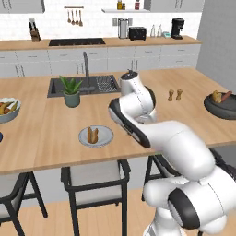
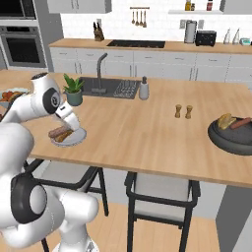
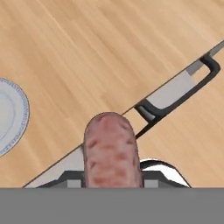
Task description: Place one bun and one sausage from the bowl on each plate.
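In the hand view a reddish-brown sausage (image 3: 111, 153) stands up between the fingers of my gripper (image 3: 112, 177), which is shut on it. The gripper (image 2: 65, 129) holds the sausage (image 2: 58, 132) in the air to the side of the pale grey plate (image 2: 78, 137) near the counter's front edge. That plate (image 1: 105, 138) carries a bun (image 1: 92, 134). The dark bowl (image 1: 216, 110) at the far right holds another bun (image 2: 225, 119) and another sausage (image 2: 241, 123). A plate rim (image 3: 19, 116) shows at the hand view's left edge.
A fruit bowl (image 1: 7, 110) sits at the left of the island. A potted plant (image 1: 71, 91) stands by the sink (image 1: 103, 84). Two shakers (image 1: 174, 95) stand mid-counter. Black stools (image 1: 94, 177) line the counter's front edge below the plate.
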